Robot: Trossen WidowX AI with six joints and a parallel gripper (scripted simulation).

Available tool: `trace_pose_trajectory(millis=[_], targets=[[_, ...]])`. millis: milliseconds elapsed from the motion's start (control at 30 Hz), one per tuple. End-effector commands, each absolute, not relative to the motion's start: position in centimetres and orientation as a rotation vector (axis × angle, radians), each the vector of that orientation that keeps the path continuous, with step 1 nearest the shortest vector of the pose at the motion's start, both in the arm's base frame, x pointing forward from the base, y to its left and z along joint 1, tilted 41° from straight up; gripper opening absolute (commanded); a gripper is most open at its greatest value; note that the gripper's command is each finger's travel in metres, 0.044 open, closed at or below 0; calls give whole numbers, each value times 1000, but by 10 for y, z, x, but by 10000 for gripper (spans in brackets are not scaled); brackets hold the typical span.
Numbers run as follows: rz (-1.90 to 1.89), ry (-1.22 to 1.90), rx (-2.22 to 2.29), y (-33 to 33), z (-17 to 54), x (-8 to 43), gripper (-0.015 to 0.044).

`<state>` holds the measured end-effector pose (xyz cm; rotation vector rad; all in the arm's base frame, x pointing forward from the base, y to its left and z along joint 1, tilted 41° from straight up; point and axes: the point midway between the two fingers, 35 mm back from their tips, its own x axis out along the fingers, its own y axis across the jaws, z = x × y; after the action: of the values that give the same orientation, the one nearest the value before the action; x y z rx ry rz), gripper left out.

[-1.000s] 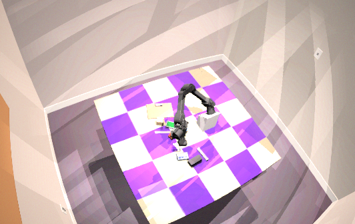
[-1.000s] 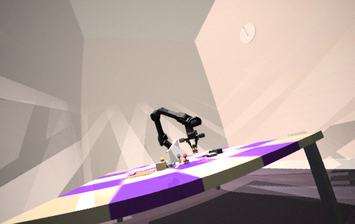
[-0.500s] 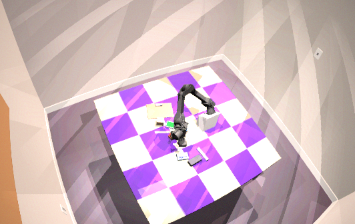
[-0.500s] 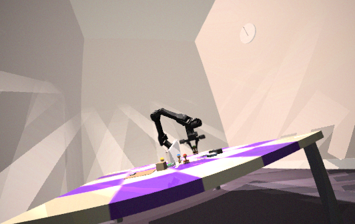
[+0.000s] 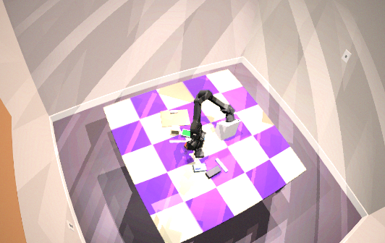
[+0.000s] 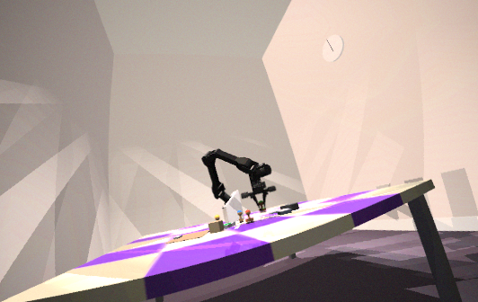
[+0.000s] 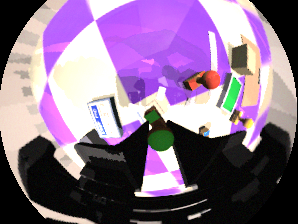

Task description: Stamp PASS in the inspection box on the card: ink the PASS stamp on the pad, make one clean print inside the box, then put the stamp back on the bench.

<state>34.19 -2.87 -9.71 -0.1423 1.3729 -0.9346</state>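
My gripper (image 7: 157, 123) (image 6: 262, 202) points down, shut on a stamp with a green knob (image 7: 161, 140). The stamp is roughly upright, its base with a green patch at the near edge of a pale card (image 7: 161, 97) in the wrist view. The stamp is low over the card; I cannot tell whether it touches. The inspection box and any print are hidden or too small to read. The green ink pad (image 7: 231, 94) (image 5: 186, 133) lies open to the right in the wrist view.
A red-knobbed stamp (image 7: 211, 80) (image 6: 248, 212) stands near the card. Blue-knobbed (image 7: 204, 131) and yellow-knobbed (image 7: 245, 120) stamps stand near the pad. A blue-and-white box (image 7: 102, 118) (image 5: 199, 168), a dark block (image 5: 213, 172), a tan board (image 5: 168, 119) and a brown block (image 6: 216, 226) also lie around.
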Motion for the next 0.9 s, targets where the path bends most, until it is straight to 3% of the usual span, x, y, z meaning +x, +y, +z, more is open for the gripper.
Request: trace_pose_trajectory(millis=[0, 867], targets=[[-934, 1377, -154, -31, -100, 340, 0], [-935, 1375, -157, -43, -113, 337, 0]])
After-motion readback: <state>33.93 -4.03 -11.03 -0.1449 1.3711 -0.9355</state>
